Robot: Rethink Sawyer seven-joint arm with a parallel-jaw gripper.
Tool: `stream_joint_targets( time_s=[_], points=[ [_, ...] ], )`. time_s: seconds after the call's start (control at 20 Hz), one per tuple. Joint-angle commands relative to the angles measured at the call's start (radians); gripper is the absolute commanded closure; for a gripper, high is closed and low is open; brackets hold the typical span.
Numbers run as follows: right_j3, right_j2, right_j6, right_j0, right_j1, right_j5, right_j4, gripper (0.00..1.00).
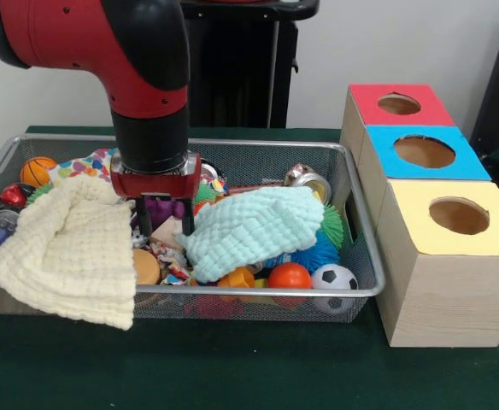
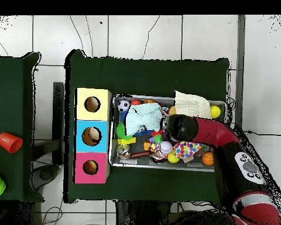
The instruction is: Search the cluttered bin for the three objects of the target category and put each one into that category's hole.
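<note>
Two dark fingers (image 1: 143,220) of the gripper (image 1: 164,220) hang down into the wire bin (image 1: 258,152), fully open with nothing clearly between them; they pinch nothing among the toys below. Two cloths lie in the bin: a cream cloth (image 1: 70,252) draped over its near rim, and a pale green cloth (image 1: 254,226) heaped in the middle, both covering much of the clutter. Near the front rim sit one soccer ball (image 1: 334,277) and one orange ball (image 1: 290,275); a small basketball (image 1: 38,170) lies at the far corner. Beside the bin stand three boxes, each with one round hole: a red box (image 1: 399,104), a blue box (image 1: 425,152) and a yellow box (image 1: 454,215).
</note>
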Motion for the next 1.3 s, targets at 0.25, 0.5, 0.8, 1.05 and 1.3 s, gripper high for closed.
stream_joint_targets(
  time_s=[0.25, 0.5, 0.8, 1.05, 1.3],
  points=[
    [0.077, -0.003, 0.152, -0.017, 0.030, -0.012, 0.073, 0.00],
    [0.097, 0.007, 0.124, -0.035, -0.022, 0.042, 0.101, 0.00],
    [-0.182, -0.025, 0.022, -0.014, 0.123, 0.162, 0.067, 0.00],
    [-0.408, -0.041, -0.048, -0.020, 0.314, 0.131, -0.008, 0.00],
    [-0.449, -0.033, -0.018, -0.030, 0.394, 0.049, -0.010, 0.00]
  ],
)
